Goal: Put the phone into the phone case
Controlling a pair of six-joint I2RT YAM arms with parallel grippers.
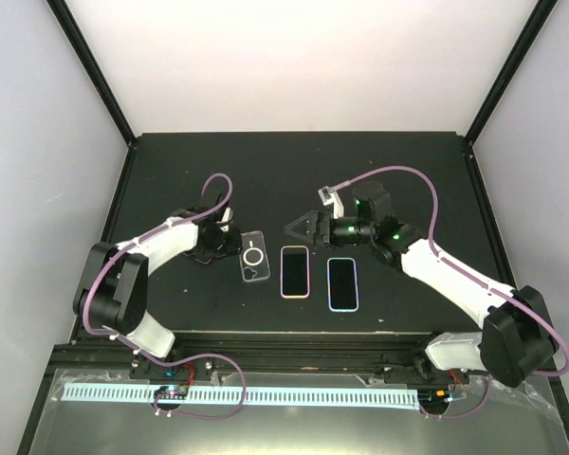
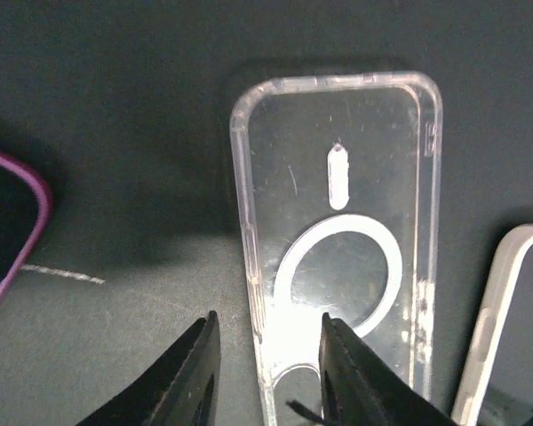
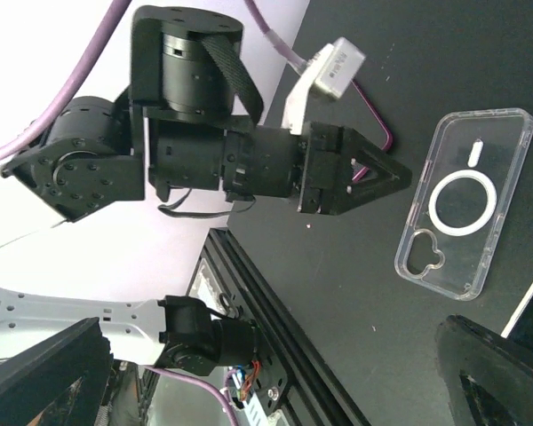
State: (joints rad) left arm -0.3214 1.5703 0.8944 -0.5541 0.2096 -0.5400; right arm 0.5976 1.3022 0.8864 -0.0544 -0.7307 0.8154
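A clear phone case (image 1: 253, 257) with a white ring lies flat on the black table, left of centre. A pink-rimmed phone (image 1: 295, 271) lies just right of it, and a second phone (image 1: 342, 282) with a pale rim lies further right. My left gripper (image 1: 229, 238) is at the case's upper left. In the left wrist view its open jaws (image 2: 271, 373) straddle the long edge of the case (image 2: 338, 204) without touching it. My right gripper (image 1: 301, 228) hovers open and empty behind the phones. In the right wrist view it looks across at the case (image 3: 466, 213).
In the left wrist view a magenta-rimmed dark thing (image 2: 9, 231) is at the left edge and a white-rimmed thing (image 2: 502, 328) at the right edge. The table's black frame rail (image 1: 284, 355) runs along the near side. Purple cables (image 1: 213, 185) loop over both arms.
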